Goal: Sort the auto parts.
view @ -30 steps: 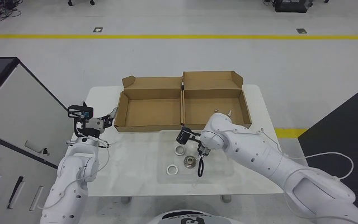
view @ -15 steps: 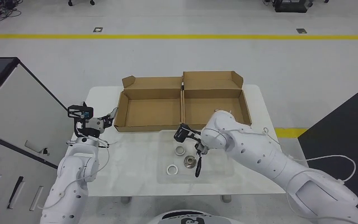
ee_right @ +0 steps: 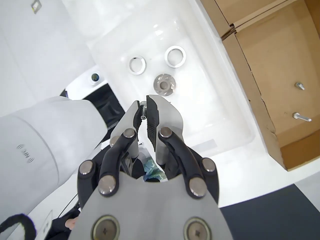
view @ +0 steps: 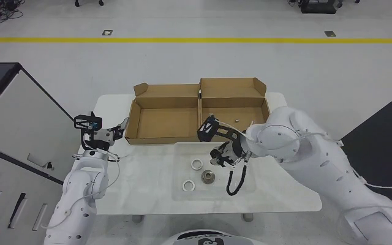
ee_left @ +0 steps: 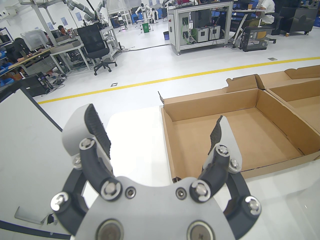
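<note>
table (view: 153,196): one, white, and everything sits on it within the arms' reach.
cardboard boxes: two, open, side by side at the far edge. I'd guess one per part type. The left box (view: 162,122) is bare and the right box (view: 226,116) is the bolt bin.
tray (ee_right: 215,111): one shallow clear one just in front of the boxes, looks like the pickup spot for unsorted parts.
left gripper (ee_left: 155,114): parked by the left box's outer corner, jaws spread wide, nothing in them.
right gripper (ee_right: 143,106): over the tray, pinched tight on a small bolt (ee_right: 143,113), probably headed for the right box.
rings: two loose in the tray, one (ee_right: 137,65) behind the other (ee_right: 175,56).
flanged disc (ee_right: 164,84): one, near the rings.
bolts in right box: two, (ee_right: 302,117) and (ee_right: 299,85), so three bolts with the held one.
</note>
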`<move>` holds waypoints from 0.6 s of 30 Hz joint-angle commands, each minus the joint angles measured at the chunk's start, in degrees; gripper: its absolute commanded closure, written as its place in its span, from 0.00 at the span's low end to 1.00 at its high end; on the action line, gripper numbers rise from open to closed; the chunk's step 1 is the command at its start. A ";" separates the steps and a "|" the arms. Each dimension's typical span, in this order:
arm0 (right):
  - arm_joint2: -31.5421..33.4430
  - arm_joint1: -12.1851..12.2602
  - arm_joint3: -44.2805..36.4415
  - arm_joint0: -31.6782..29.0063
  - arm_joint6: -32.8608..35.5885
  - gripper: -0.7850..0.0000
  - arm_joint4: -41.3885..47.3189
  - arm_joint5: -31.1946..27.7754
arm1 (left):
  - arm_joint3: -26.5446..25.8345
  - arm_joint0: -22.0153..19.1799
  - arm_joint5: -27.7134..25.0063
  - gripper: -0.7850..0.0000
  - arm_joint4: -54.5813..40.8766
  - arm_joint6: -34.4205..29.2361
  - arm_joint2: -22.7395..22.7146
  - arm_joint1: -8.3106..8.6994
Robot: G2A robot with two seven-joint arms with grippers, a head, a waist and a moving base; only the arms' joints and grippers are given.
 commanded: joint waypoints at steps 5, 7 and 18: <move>7.12 1.34 5.54 -3.59 -0.77 1.00 12.04 -6.53 | 0.00 0.00 0.00 0.00 0.00 0.00 0.00 0.00; 7.12 1.34 5.54 -3.59 -0.77 1.00 12.04 -6.53 | 0.00 0.00 0.00 0.00 0.00 0.00 0.00 0.00; 9.45 1.40 7.22 -4.49 -5.01 1.00 16.91 -5.77 | 0.00 0.00 0.00 0.00 0.00 0.00 0.00 0.00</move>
